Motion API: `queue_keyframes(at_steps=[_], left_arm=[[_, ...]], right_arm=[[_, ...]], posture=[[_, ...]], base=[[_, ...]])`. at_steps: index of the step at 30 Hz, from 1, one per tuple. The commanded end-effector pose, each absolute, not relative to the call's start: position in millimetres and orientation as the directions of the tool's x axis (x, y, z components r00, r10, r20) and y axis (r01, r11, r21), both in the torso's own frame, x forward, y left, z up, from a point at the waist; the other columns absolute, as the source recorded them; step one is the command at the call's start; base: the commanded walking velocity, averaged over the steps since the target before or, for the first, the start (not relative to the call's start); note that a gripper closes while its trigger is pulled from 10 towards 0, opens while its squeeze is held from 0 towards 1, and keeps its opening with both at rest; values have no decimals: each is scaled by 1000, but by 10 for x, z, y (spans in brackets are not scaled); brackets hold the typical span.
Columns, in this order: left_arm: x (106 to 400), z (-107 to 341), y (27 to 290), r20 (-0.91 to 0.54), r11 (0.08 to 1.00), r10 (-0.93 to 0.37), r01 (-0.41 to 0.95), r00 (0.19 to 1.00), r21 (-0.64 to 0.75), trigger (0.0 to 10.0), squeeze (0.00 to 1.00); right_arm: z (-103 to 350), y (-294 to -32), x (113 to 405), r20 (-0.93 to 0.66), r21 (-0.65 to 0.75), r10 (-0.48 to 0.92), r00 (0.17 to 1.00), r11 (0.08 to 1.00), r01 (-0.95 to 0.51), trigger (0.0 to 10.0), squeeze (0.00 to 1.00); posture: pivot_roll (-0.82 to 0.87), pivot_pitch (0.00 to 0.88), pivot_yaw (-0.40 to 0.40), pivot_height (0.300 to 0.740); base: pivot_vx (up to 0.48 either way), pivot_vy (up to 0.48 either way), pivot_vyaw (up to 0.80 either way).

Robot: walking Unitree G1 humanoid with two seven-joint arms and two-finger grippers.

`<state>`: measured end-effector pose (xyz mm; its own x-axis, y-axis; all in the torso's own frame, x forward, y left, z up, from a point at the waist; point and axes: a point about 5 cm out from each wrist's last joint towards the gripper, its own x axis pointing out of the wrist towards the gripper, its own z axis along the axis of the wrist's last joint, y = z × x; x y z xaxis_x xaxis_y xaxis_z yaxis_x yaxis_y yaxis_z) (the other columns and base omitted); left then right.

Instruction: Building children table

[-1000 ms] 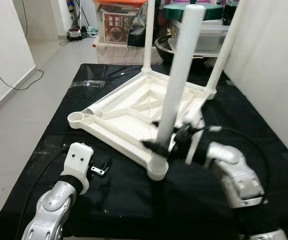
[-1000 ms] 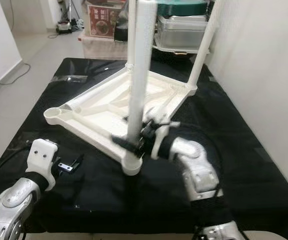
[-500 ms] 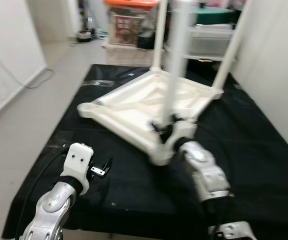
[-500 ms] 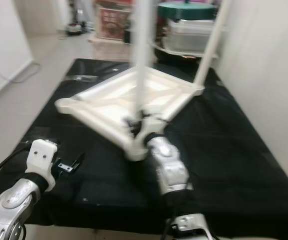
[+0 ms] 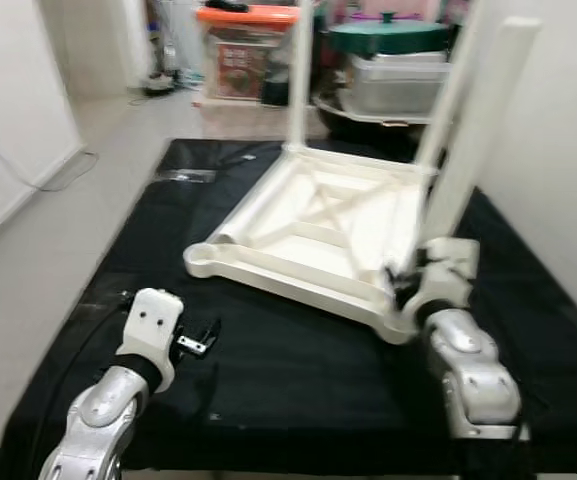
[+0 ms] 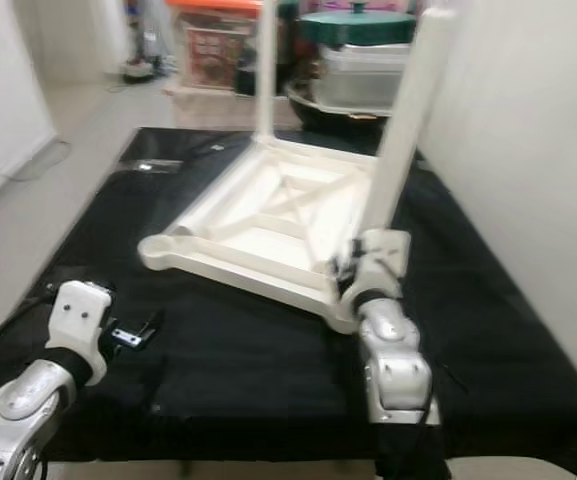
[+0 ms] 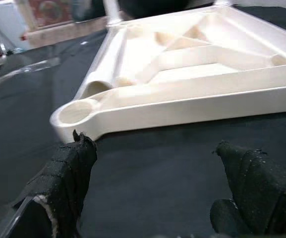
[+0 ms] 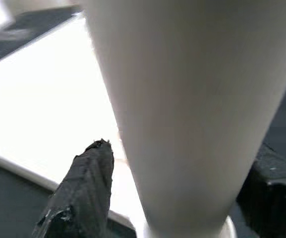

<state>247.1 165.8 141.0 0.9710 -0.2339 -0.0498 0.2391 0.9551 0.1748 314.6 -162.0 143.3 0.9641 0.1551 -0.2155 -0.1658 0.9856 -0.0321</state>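
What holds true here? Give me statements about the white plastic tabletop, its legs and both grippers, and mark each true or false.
1. The white plastic tabletop lies upside down on the black cloth. True.
2. Every corner socket holds a leg. False: the near left socket is empty.
3. The right gripper clasps a white round leg near its base. True.
4. The left gripper holds a leg. False: it is open over the cloth, holding nothing.

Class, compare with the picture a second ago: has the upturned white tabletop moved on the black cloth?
Yes. The tabletop has turned on the black cloth: the corner gripped by the right end effector has swung toward the cloth's right edge, while the left end effector stays clear.
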Motion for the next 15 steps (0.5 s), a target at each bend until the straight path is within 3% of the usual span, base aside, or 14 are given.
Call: queue_keyframes(at_steps=[1,2,3,4,6,7,10,15], left_arm=[[2473,1396,1672,-62,955,-230,237,971,180,10000,0],[2473,1396,1672,-62,955,-230,237,971,180,10000,0],[2475,1395,1671,-62,955,-229,237,971,179,10000,0],[2475,1395,1671,-62,955,-229,237,971,179,10000,0],[2486,1393,1666,-62,955,-231,239,971,177,10000,0],[2486,1393,1666,-62,955,-231,239,971,177,10000,0],[2498,1385,1659,-63,954,-233,240,971,180,10000,0],[2500,1380,1661,-64,954,-230,238,971,182,10000,0]], right_arm=[[1626,-1474,3217,-129,-9,247,960,968,-250,10000,90],[1626,-1474,3217,-129,-9,247,960,968,-250,10000,90],[1718,-1452,3249,-87,-6,291,953,956,-293,10000,0],[1718,-1452,3249,-87,-6,291,953,956,-293,10000,0],[1894,-1317,3236,7,-24,536,844,844,-536,10000,0],[1894,-1317,3236,7,-24,536,844,844,-536,10000,0],[1973,-1049,3130,34,-72,818,575,575,-815,10000,0],[1937,-899,3091,19,-78,880,474,474,-877,10000,0]], posture=[[47,0,-74,740],[47,0,-74,740],[53,0,-74,740],[53,0,-74,740],[70,0,-83,740],[70,0,-83,740],[92,0,-91,740],[104,0,-101,740]], base=[[0,0,0],[0,0,0],[0,0,0],[0,0,0],[0,0,0],[0,0,0],[0,0,0],[0,0,0]])
